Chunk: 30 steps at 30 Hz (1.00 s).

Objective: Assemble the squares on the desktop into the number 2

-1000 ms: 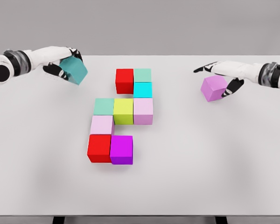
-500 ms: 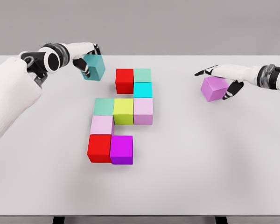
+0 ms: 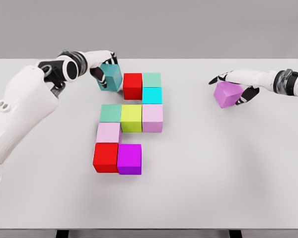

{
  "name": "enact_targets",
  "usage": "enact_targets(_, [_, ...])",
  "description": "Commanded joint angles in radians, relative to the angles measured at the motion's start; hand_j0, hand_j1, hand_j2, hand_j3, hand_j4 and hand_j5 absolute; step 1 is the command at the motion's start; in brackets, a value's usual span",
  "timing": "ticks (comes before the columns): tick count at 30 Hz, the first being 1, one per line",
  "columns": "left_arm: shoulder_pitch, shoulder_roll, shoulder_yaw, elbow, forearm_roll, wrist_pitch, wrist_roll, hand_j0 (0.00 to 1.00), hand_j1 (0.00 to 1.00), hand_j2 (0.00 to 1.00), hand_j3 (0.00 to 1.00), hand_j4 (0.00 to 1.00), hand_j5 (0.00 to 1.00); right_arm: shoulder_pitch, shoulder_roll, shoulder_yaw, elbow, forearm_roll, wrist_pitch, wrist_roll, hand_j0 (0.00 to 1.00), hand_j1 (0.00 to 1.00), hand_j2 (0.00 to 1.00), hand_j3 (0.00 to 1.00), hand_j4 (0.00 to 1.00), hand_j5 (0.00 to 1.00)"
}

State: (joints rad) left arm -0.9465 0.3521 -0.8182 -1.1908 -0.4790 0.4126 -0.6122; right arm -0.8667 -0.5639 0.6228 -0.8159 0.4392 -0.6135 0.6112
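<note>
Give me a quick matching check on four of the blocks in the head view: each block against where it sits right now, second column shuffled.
Blocks:
1. teal block
2. violet block
3. yellow-green block
4. magenta block

Places:
A. middle of the centre row, between a green and a pale pink block
B. in the left hand, beside the top-row red block
C. bottom row, right of a red block
D. far right of the table, under the right hand

Pairs: 1-B, 2-D, 3-A, 4-C
</note>
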Motion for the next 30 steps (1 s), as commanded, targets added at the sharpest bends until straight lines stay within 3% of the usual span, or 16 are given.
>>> enact_targets(1, [0.000, 0.007, -0.007, -0.044, -0.001, 0.026, 0.001, 0.42, 0.42, 0.42, 0.42, 0.42, 0.42, 0.000, -0.001, -0.002, 0.000, -0.005, 0.003, 0.000, 0.80, 0.80, 0.80, 0.80, 0.80, 0.80])
enact_targets(7, [0.002, 0.007, -0.007, -0.043, -0.001, 0.026, 0.001, 0.50, 0.50, 0.50, 0.50, 0.50, 0.50, -0.002, 0.009, 0.021, -0.002, 0.001, 0.003, 0.000, 0.79, 0.79, 0.79, 0.79, 0.79, 0.79])
enact_targets(17, [0.008, 0.007, -0.019, -0.041, -0.001, 0.026, 0.001, 0.78, 0.78, 0.78, 0.78, 0.78, 0.78, -0.002, 0.004, 0.012, -0.003, 0.004, 0.003, 0.000, 0.62, 0.62, 0.62, 0.62, 0.62, 0.62])
enact_targets(20, [0.009, 0.005, -0.019, -0.038, -0.001, 0.026, 0.001, 0.81, 0.81, 0.81, 0.81, 0.81, 0.81, -0.002, 0.006, 0.011, -0.003, -0.002, 0.003, 0.000, 0.54, 0.54, 0.54, 0.54, 0.54, 0.54])
enact_targets(27, [0.011, 0.004, -0.021, -0.038, -0.001, 0.023, 0.001, 0.88, 0.88, 0.88, 0.88, 0.88, 0.88, -0.003, 0.009, 0.003, -0.014, -0.008, 0.003, 0.000, 0.54, 0.54, 0.54, 0.54, 0.54, 0.54])
enact_targets(30, [0.012, 0.002, -0.021, -0.038, -0.001, 0.021, 0.001, 0.90, 0.90, 0.90, 0.90, 0.90, 0.90, 0.002, 0.010, -0.046, -0.020, -0.011, 0.003, 0.000, 0.50, 0.50, 0.50, 0.50, 0.50, 0.50])
